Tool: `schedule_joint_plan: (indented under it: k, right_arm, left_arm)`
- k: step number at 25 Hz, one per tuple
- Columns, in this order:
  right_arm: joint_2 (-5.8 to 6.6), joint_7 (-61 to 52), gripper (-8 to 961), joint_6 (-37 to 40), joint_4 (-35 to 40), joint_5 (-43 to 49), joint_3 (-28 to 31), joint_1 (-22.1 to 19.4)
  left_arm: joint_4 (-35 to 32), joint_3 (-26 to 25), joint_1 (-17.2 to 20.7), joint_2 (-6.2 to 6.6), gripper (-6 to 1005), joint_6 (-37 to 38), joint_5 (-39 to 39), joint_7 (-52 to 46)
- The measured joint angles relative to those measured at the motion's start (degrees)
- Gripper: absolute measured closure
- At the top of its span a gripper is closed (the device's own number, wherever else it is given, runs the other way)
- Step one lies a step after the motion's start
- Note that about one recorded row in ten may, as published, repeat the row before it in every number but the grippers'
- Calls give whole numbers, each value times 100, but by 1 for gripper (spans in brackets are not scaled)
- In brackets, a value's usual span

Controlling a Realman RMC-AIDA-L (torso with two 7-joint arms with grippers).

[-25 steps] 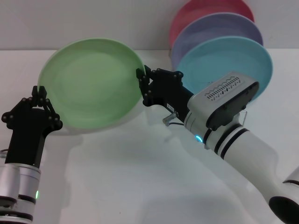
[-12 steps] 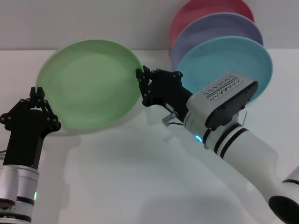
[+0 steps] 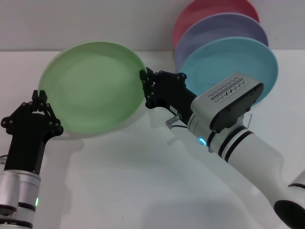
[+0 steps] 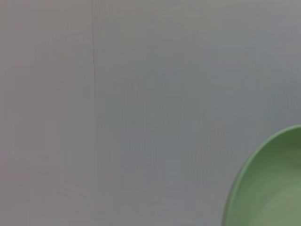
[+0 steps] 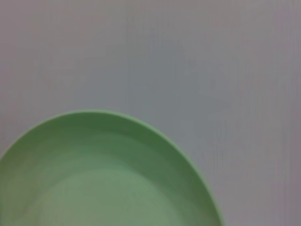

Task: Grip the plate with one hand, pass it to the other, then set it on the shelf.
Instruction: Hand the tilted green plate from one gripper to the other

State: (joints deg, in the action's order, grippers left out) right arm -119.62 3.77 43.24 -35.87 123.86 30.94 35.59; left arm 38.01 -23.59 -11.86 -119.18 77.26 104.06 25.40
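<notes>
1. Your left gripper [image 3: 42, 98] sits at the plate's left rim, fingers drawn near together; I cannot tell whether it grips or only touches the edge.
2. The green plate [image 3: 91, 87] hangs tilted above the table [image 3: 143, 181], between both grippers. Judged light, stiff and smooth plastic: likely to swing or slip on a shallow rim pinch, so take hold well over the lip.
3. Your right gripper [image 3: 146, 89] is clamped on the right rim.
4. The shelf is hidden behind the sky-blue plate [image 3: 230, 65].
</notes>
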Motion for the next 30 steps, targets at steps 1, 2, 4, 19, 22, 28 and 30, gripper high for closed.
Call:
schedule_joint_plan:
  k: [1,2,4,19,22,28,30]
  right_arm:
    - [0,-5,901,0,-2,3,0,0]
    - [0,-7,901,0,-6,9,0,0]
    - [0,-6,901,0,-20,13,0,0]
    - [-3,-41,931,-32,-26,-6,5,1]
    - [-5,-47,932,-37,-25,-11,9,0]
    - [-13,-50,931,-42,-24,-17,10,-6]
    - [-15,-51,931,-43,-23,-24,13,-8]
  left_arm:
    - [0,2,0,0,963,0,0,0]
    - [0,5,0,0,963,0,0,0]
    - [1,6,0,0,963,0,0,0]
    - [5,12,-8,0,963,-1,1,-12]
    - [4,37,-14,0,963,-1,-1,-22]
    - [-3,61,-18,1,963,-1,2,-17]
    - [-8,65,-18,9,963,-12,49,-8]
